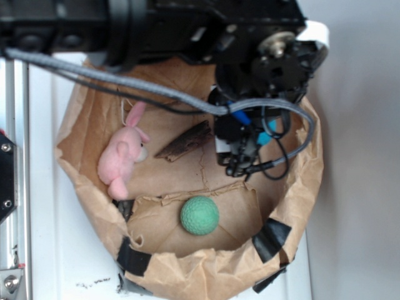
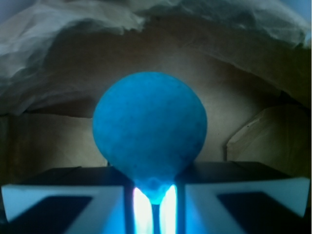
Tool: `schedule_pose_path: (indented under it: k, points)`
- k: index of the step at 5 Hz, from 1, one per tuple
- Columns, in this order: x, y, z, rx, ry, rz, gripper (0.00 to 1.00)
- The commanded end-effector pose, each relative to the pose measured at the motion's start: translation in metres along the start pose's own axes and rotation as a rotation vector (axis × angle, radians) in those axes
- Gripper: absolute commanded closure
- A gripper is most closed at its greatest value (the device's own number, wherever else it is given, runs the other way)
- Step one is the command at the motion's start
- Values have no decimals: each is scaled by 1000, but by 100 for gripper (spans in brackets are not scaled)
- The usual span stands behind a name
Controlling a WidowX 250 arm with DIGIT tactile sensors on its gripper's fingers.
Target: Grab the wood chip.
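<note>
**Well, the wood chip is right beside us but off to one side**

So we're parked inside the paper bag with the gripper hanging low over the floor. The wood chip lies flat just beside the jaws, toward the pink bunny side, its near end almost under the gripper body. Its long axis points more or less at us, slightly tilted, so the jaws would need to straddle it across the narrow width.

In the wrist view a ball fills the frame held between the fingers, looking blue there; it's not the green ball. The jaws stand nearly together with only a slim bright gap, gripping the blue ball. The chip isn't in the wrist view at all, so we reckon a sideways shift comes first.
</note>
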State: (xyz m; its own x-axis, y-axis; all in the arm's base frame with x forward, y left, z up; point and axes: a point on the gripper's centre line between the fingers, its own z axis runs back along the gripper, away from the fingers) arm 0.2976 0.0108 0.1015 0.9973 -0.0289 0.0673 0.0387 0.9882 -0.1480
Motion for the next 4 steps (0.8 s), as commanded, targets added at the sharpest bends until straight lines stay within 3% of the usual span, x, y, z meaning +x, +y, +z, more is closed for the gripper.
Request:
schedule_pose_path:
  k: [1,2,3,4]
  points:
    - [-8,4,28,10,-75,-2,100]
    - [-11,3,21,59,-57,16,0]
    - [-21,8,10,102,-29,67,0]
    - [-29,10,2,106,-53,40,0]
